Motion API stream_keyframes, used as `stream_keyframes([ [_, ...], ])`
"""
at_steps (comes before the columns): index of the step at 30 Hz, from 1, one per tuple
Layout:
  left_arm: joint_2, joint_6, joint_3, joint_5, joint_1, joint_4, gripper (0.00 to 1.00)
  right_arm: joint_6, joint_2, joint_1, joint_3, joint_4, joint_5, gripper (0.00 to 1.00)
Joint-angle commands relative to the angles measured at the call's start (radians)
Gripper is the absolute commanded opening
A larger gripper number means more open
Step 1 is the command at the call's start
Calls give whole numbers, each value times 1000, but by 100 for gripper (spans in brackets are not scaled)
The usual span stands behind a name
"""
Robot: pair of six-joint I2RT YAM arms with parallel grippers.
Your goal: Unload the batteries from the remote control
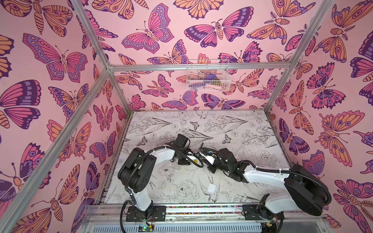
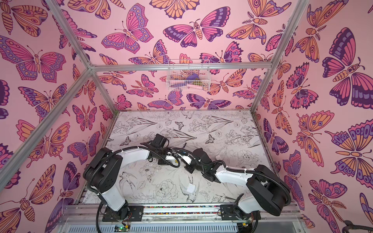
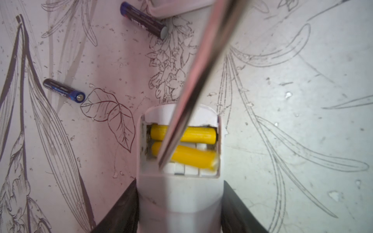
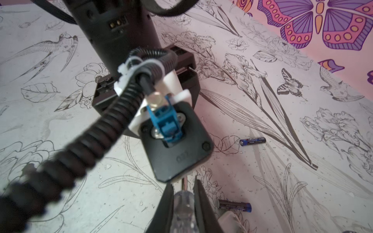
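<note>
— Yellow batteries (image 3: 201, 134): will they fight you?
— Light, stiff, slick, I judge. Both lie in the open bay of the remote (image 3: 179, 201), middle of the tabletop (image 1: 232, 125), one askew. My left claw (image 3: 179, 182) pinches the remote; my right claw (image 4: 183, 191) pinches the tool (image 3: 201, 60), tip by the askew one's end. Lever there, then grasp mid-barrel.

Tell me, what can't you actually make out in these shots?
- Left wrist view: the blurred tool covers parts of both yellow batteries in the remote; tip contact unclear.
- In both top views the arms hide the remote.
- Right wrist view: the left wrist camera blocks the remote.
- In both top views the wire basket shows contents too small to name.
</note>
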Motion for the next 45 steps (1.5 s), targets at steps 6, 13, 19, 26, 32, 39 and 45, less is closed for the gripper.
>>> stream_keyframes([
  [6,6,18,-24,-12,-10,-134,40,24,-70,-45,-49,16,89,0],
  [13,-47,-27,3,-161,-8,-65,9,169,-129,-126,-72,-10,45,0],
  [19,-76,68,-59,-344,-10,265,0,326,-112,-140,-18,-92,58,0],
  [26,4,369,-249,-372,-1,1085,0,488,-28,-173,160,-236,46,0],
  [32,149,530,-350,-331,-7,1563,0,564,75,-203,313,-331,58,0],
  [39,208,626,-432,-327,-14,1685,0,525,224,-223,562,-531,37,0],
  [45,176,704,-452,-265,-30,1685,0,420,383,-247,844,-817,-128,0],
])
